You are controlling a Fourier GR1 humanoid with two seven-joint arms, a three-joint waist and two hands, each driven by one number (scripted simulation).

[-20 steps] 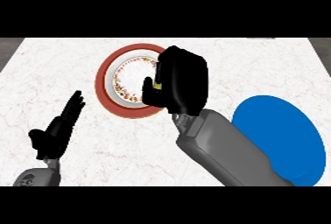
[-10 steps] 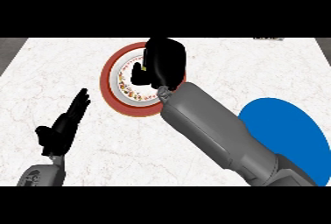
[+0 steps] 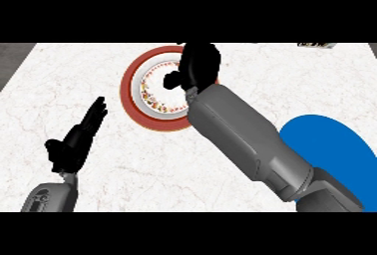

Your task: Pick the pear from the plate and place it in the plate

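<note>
over the red-rimmed plate (image 3: 140, 107), the right robot hand (image 3: 197, 67) has pushed farther in than 1 second ago, its grasp unreadable, hiding the pear; blue plate (image 3: 331, 144) is empty; left robot hand (image 3: 74, 144) rests released.

A red-rimmed plate (image 3: 140, 94) with a speckled white centre lies flat at upper centre; a plain blue plate (image 3: 331, 144) lies at lower right.

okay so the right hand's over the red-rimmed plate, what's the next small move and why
Probably open the right hand to release the pear onto the red-rimmed plate. It covers the red-rimmed plate, hiding the pear, and the blue plate holds nothing.
</note>
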